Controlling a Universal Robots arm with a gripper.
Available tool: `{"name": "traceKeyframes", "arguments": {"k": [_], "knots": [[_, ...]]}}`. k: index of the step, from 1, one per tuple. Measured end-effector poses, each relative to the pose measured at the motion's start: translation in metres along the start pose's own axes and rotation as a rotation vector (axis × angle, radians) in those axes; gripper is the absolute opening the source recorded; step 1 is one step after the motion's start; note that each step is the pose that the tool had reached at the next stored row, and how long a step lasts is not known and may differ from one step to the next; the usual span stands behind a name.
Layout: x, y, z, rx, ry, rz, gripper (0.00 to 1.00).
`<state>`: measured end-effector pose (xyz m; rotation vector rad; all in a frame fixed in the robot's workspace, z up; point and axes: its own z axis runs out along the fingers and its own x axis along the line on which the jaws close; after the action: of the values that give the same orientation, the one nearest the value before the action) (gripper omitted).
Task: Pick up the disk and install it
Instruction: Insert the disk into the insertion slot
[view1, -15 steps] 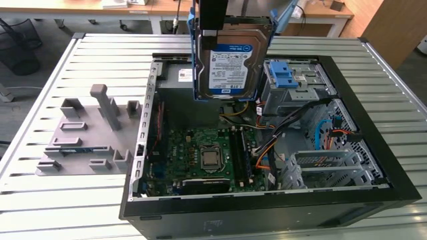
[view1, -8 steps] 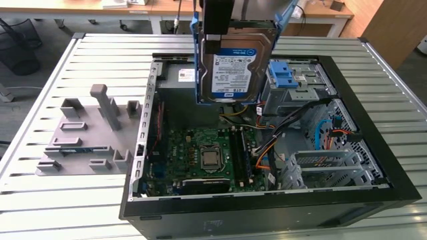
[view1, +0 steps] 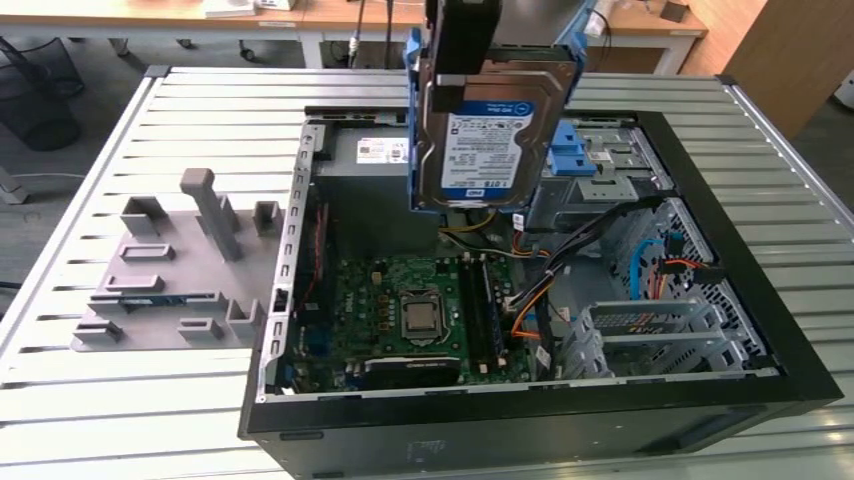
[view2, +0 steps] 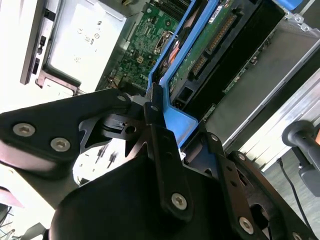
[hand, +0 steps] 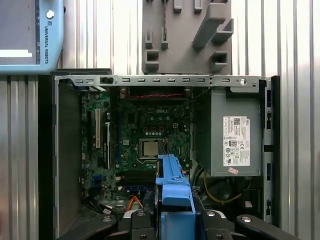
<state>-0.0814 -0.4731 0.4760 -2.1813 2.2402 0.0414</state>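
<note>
The disk (view1: 491, 140) hangs in the air over the open computer case (view1: 534, 425), stood on end with its blue-and-white label facing the exterior camera and its blue frame (view1: 579, 62) showing along both long sides. Its lower end sits above the case's interior, between the grey metal box with a white sticker (view1: 363, 160) and the blue-latched drive bay (view1: 577, 150), and appears to touch neither. The gripper (view1: 467, 55) holds it from above. In the second wrist view, 2 black fingers (view2: 159, 131) are drawn in narrow and clamped on the blue frame, with the disk's green circuit board (view2: 207, 47) on its unlabelled side. In the first wrist view the frame's end (hand: 173, 192) juts out from between the fingers, directly over the motherboard (hand: 145, 135) and just beside the grey box. The case lies on its side with its open face up, on a slatted metal tabletop (view1: 160, 410), and takes up most of the half toward the exterior view's right. Orange cables (view1: 527, 300) run beside the motherboard. A grey slotted fixture (view1: 160, 290) rests on the tabletop near the edge at the exterior view's left, just beside the case wall.
</note>
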Motion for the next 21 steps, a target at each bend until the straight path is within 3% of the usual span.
{"name": "traceKeyframes", "arguments": {"k": [21], "knots": [[0.047, -0.0023, 0.0063, 0.0002, 0.0001, 0.0, 0.36]]}}
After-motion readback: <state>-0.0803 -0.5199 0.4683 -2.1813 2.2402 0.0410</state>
